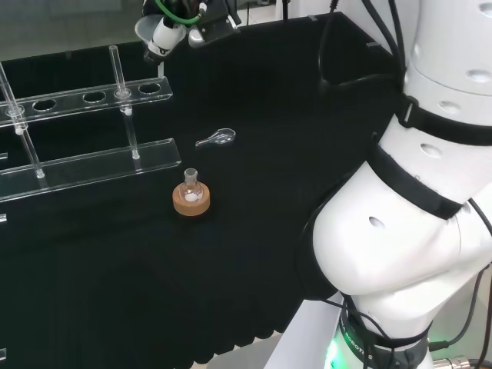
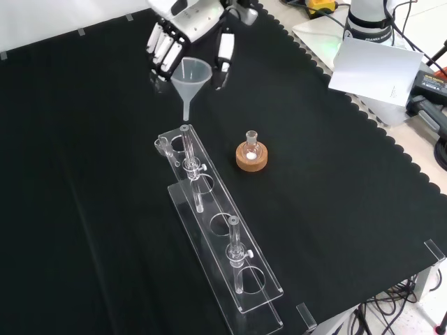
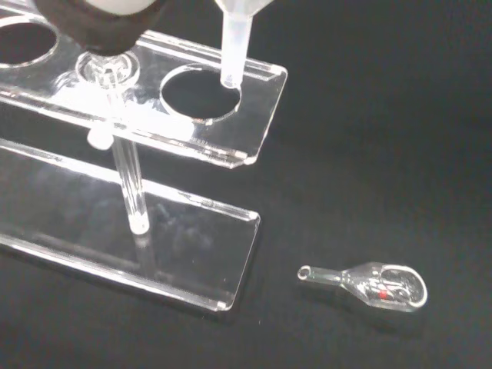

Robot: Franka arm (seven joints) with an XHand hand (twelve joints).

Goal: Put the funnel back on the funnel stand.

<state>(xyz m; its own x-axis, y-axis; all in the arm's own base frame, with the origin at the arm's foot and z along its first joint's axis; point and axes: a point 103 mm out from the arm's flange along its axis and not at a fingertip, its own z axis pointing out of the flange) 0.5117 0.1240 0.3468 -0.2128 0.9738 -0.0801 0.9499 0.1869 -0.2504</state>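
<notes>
Now: hand [image 2: 187, 31] carrying funnel [image 2: 191, 82] to the stand's end hole

Fingers and thumb curl round the funnel's cone, spout hanging straight down, presumably so it can drop cleanly. In the wrist view the spout tip sits just at the edge of the end hole [image 3: 200, 95] in the clear funnel stand [image 2: 216, 237], not yet through. Near that end a small glass piece [image 3: 374, 284] lies on the cloth; in the head view a little flask on its cork ring [image 1: 191, 200] stands well apart
</notes>
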